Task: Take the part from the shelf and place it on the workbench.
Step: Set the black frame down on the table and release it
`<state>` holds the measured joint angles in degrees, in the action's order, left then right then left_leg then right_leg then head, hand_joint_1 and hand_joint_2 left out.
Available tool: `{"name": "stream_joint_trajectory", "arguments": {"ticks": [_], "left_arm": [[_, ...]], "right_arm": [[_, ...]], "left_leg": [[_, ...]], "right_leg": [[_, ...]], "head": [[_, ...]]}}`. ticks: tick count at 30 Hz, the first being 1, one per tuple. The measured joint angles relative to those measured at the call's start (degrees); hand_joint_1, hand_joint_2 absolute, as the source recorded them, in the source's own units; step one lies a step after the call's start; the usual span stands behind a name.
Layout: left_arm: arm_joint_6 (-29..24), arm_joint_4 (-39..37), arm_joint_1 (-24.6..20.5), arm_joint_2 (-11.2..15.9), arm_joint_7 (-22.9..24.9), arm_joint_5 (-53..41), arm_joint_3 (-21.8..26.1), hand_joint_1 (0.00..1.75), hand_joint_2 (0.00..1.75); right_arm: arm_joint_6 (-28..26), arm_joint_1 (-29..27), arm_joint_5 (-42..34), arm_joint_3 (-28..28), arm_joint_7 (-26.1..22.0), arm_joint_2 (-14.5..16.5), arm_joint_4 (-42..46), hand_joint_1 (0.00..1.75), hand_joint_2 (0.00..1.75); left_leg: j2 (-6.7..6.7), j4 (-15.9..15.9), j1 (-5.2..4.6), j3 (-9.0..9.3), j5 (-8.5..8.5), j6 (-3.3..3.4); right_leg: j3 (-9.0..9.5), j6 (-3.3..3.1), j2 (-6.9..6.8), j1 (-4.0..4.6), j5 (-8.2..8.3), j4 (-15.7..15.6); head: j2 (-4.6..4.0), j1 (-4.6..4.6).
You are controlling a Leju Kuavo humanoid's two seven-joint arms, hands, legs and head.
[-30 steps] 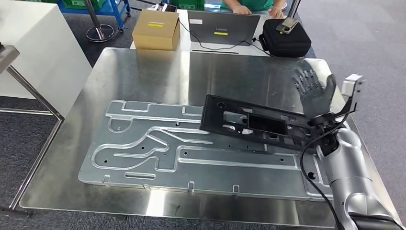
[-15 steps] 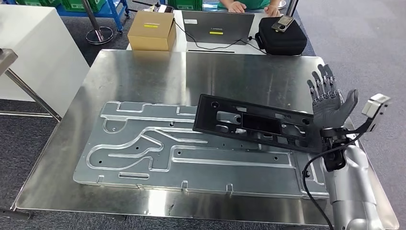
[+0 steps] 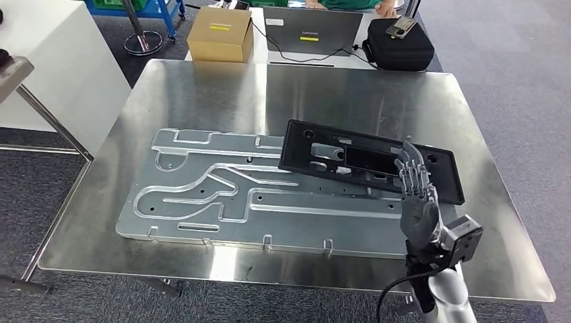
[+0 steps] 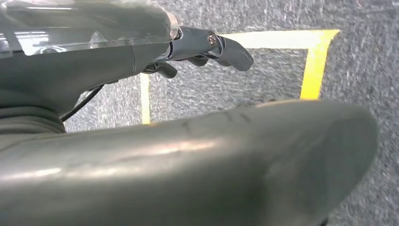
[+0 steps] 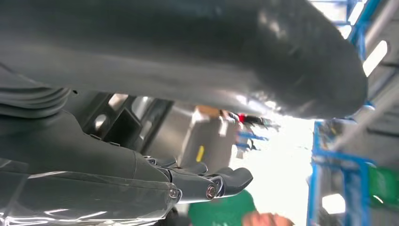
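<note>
Black part lying on the bench, right hand free above it.

The shiny steel workbench (image 3: pixel 202 94) carries a grooved aluminium fixture plate (image 3: pixel 222 202); the long black plastic frame part (image 3: pixel 370 161) rests across its right end. The right hand (image 3: pixel 416 198) hovers with fingers spread, holding nothing; the left hand (image 4: pixel 202 47) hangs over grey carpet, its grasp unclear.

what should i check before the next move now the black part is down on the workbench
1. Black part lies on the workbench: ok.
2. Part rests partly over the grooved aluminium plate, far end on it: ok, though whether it sits flat cannot tell.
3. Right robot hand holds nothing, fingers straight and apart: ok.
4. Right robot hand clear of the part: cannot tell, fingertips overlap its near edge.
5. Left robot hand holds nothing, hanging over the floor: ok.
6. Laptop and cardboard box stand beyond the workbench: ok.
</note>
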<state>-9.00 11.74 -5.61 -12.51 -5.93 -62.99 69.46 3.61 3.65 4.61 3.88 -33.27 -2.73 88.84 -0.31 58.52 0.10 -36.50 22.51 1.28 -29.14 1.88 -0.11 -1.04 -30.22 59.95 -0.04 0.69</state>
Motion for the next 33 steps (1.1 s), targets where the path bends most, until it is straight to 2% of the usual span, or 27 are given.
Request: {"name": "stream_joint_trajectory", "arguments": {"ticks": [1,3,4,5,6,8,9,10,11,12,14,15,16,17,19,20,21,22,24,25,26,27,28,29,31,32,33], "left_arm": [[-0.11,0.0,-0.01,0.02,0.22,0.0,0.03,0.0,0.0],[-0.32,0.0,0.02,0.05,0.61,-0.01,0.1,0.0,0.0],[-0.39,0.0,0.01,0.07,0.71,-0.02,0.16,0.0,0.0],[-0.46,0.0,0.0,0.09,0.76,-0.03,0.23,0.0,0.0],[-0.51,0.0,0.02,0.12,0.78,-0.03,0.29,0.0,0.0],[-0.59,0.0,0.02,0.16,0.8,-0.07,0.36,0.0,0.0],[-0.65,0.0,0.03,0.17,0.81,-0.11,0.38,0.0,0.0],[-0.72,0.0,0.03,0.2,0.81,-0.2,0.39,0.0,0.0],[-0.78,0.0,0.03,0.24,0.8,-0.33,0.4,0.0,0.0],[-0.82,0.01,0.02,0.29,0.8,-0.46,0.41,0.0,0.0],[-0.84,0.02,-0.07,0.42,0.79,-0.63,0.42,0.0,0.0],[-0.84,0.02,-0.15,0.47,0.79,-0.64,0.42,0.0,0.0],[-0.85,0.02,-0.24,0.52,0.78,-0.65,0.42,0.0,0.0],[-0.85,0.02,-0.31,0.56,0.76,-0.66,0.42,0.0,0.0],[-0.86,0.02,-0.32,0.57,0.75,-0.66,0.42,0.0,0.0],[-0.86,0.01,-0.34,0.57,0.76,-0.66,0.42,0.0,0.0],[-0.86,0.01,-0.36,0.57,0.77,-0.66,0.42,0.0,0.0],[-0.86,0.01,-0.37,0.57,0.78,-0.66,0.42,0.0,0.0],[-0.86,0.01,-0.38,0.58,0.77,-0.66,0.42,0.0,0.0],[-0.86,0.01,-0.37,0.59,0.77,-0.66,0.42,0.0,0.0],[-0.86,0.01,-0.37,0.59,0.77,-0.66,0.42,0.0,0.0],[-0.86,0.01,-0.37,0.58,0.77,-0.66,0.42,0.0,0.0],[-0.86,0.0,-0.38,0.58,0.77,-0.66,0.42,0.0,0.0],[-0.86,0.01,-0.38,0.58,0.77,-0.66,0.42,0.0,0.0],[-0.86,0.01,-0.43,0.58,0.76,-0.66,0.42,0.0,0.0],[-0.86,0.02,-0.44,0.58,0.76,-0.66,0.42,0.0,0.0],[-0.86,0.01,-0.43,0.57,0.76,-0.66,0.42,0.0,0.0]], "right_arm": [[-1.4,-1.26,1.91,0.99,-0.71,1.03,1.58,0.0,0.0],[-2.75,-3.28,4.09,2.95,-1.41,2.73,3.75,0.0,0.0],[-3.18,-3.95,4.69,3.87,-1.57,3.43,4.62,0.0,0.0],[-3.38,-4.48,4.97,4.58,-1.66,4.02,5.26,0.0,0.0],[-3.53,-4.9,5.11,5.08,-1.75,4.43,5.78,0.0,0.0],[-3.69,-5.56,5.26,5.83,-2.04,5.07,6.57,0.0,0.0],[-3.76,-5.9,5.29,6.1,-2.21,5.34,6.82,0.0,0.0],[-3.85,-6.26,5.32,6.42,-2.41,5.68,7.0,0.0,0.0],[-3.98,-6.68,5.36,6.79,-2.63,6.05,7.11,0.0,0.0],[-4.16,-7.15,5.47,7.23,-2.81,6.44,7.16,0.0,0.0],[-4.56,-7.97,5.79,8.18,-3.1,7.19,7.19,0.0,0.0],[-4.67,-8.23,5.92,8.55,-3.16,7.49,7.25,0.0,0.0],[-4.71,-8.4,5.99,8.83,-3.2,7.75,7.35,0.0,0.0],[-4.73,-8.52,6.03,9.02,-3.21,7.93,7.45,0.0,0.0],[-4.73,-8.75,6.05,9.31,-3.23,8.13,7.59,0.0,0.0],[-4.73,-8.87,6.06,9.4,-3.22,8.17,7.61,0.0,0.0],[-4.73,-8.96,6.06,9.45,-3.22,8.18,7.63,0.0,0.0],[-4.73,-9.04,6.06,9.45,-3.22,8.19,7.65,0.0,0.0],[-4.73,-9.19,6.06,9.45,-3.21,8.18,7.65,0.0,0.0],[-4.73,-9.28,6.06,9.45,-3.21,8.18,7.64,0.0,0.0],[-4.73,-9.35,6.06,9.45,-3.21,8.17,7.64,0.0,0.0],[-4.73,-9.38,6.06,9.45,-3.21,8.18,7.64,0.0,0.0],[-4.73,-9.39,6.06,9.45,-3.21,8.18,7.65,0.0,0.0],[-4.73,-9.36,6.06,9.45,-3.21,8.19,7.65,0.0,0.0],[-4.73,-9.31,6.06,9.5,-3.21,8.24,7.71,0.0,0.0],[-4.73,-9.3,6.06,9.54,-3.22,8.27,7.75,0.0,0.0],[-4.73,-9.34,6.06,9.58,-3.22,8.29,7.8,0.0,0.0]], "left_leg": [[-0.01,-0.08,0.0,0.0,-0.32,-0.39],[0.01,-0.51,0.03,0.0,-1.11,-1.29],[0.01,-0.39,0.09,-0.26,-0.92,-1.66],[0.01,0.36,0.13,-0.78,0.19,-1.96],[0.01,2.14,0.18,-1.53,2.32,-2.15],[0.02,8.84,0.33,-3.35,8.34,-2.36],[0.03,12.56,0.37,-4.0,10.54,-2.44],[0.03,15.33,0.37,-4.12,11.51,-2.5],[0.03,16.33,0.37,-3.41,11.08,-2.5],[0.03,15.35,0.37,-1.76,9.68,-2.43],[0.01,8.26,0.3,3.96,7.06,-1.98],[-0.02,3.8,0.18,6.99,6.91,-1.71],[-0.05,0.46,0.03,9.07,7.16,-1.46],[-0.07,-1.59,-0.17,10.15,7.59,-1.27],[0.07,-2.58,-0.18,10.03,7.03,-0.78],[0.23,-2.85,-0.04,9.77,6.48,-0.43],[0.42,-3.05,0.16,9.36,5.85,0.04],[0.62,-3.22,0.34,8.83,5.18,0.38],[0.81,-3.05,0.3,7.36,4.06,0.67],[0.88,-2.9,0.32,6.54,3.54,0.58],[0.93,-2.68,0.34,5.71,3.08,0.45],[0.96,-2.39,0.4,4.9,2.7,0.29],[0.96,-2.01,0.47,4.15,2.4,0.1],[0.95,-1.59,0.53,3.5,2.17,-0.12],[0.91,-0.91,0.48,2.52,1.67,-0.73],[0.89,-0.78,0.44,2.22,1.34,-1.08],[0.87,-0.8,0.43,2.01,0.94,-1.48]], "right_leg": [[1.04,-0.32,0.08,0.22,0.07,-1.77],[0.72,-1.19,0.22,0.47,0.74,-2.32],[0.36,-1.63,0.14,0.4,1.19,-2.58],[-0.15,-2.15,0.07,0.32,1.79,-2.7],[-0.73,-2.65,-0.04,0.23,2.41,-2.85],[-2.12,-3.3,-0.15,0.41,3.53,-2.86],[-2.87,-3.46,-0.19,0.54,4.08,-2.81],[-3.66,-3.5,-0.2,0.67,4.63,-2.73],[-4.45,-3.49,-0.2,0.77,5.16,-2.61],[-5.22,-3.43,-0.19,0.85,5.66,-2.47],[-6.53,-3.19,-0.13,0.95,6.52,-2.12],[-7.01,-2.99,-0.11,1.0,6.9,-1.91],[-7.31,-2.7,-0.13,1.0,7.34,-1.84],[-7.49,-2.37,-0.15,0.96,7.79,-1.85],[-7.69,-1.68,-0.14,0.87,8.58,-2.03],[-7.99,-1.35,-0.05,0.85,8.14,-1.71],[-8.5,-1.04,0.03,0.82,6.73,-0.62],[-9.29,-0.75,0.09,0.73,4.31,1.6],[-11.21,-0.23,0.12,0.37,-1.07,8.64],[-11.76,0.02,0.12,0.18,-2.41,11.9],[-11.59,0.22,0.11,0.0,-2.43,13.65],[-10.43,0.37,0.1,-0.18,-1.38,13.38],[-8.21,0.45,0.09,-0.34,0.2,10.95],[-5.4,0.45,0.1,-0.48,1.22,7.05],[-0.78,0.14,0.19,-0.32,1.49,-0.15],[0.14,-0.13,0.25,-0.14,1.08,-1.97],[0.25,-0.48,0.29,0.1,1.03,-2.51]], "head": [[0.0,-0.05],[0.0,-0.1],[0.0,-0.18],[0.0,-0.13],[0.0,-0.08],[0.0,0.04],[0.0,0.09],[0.0,0.07],[0.0,0.08],[0.0,0.09],[0.0,0.09],[0.0,0.08],[0.0,0.05],[0.0,0.06],[0.0,0.04],[0.0,0.06],[0.0,-0.03],[0.0,-0.11],[0.0,-0.27],[0.0,-0.28],[0.0,-0.28],[0.0,-0.28],[0.0,-0.28],[0.0,-0.28],[0.0,-0.25],[0.0,-0.24],[0.0,-0.22]]}}
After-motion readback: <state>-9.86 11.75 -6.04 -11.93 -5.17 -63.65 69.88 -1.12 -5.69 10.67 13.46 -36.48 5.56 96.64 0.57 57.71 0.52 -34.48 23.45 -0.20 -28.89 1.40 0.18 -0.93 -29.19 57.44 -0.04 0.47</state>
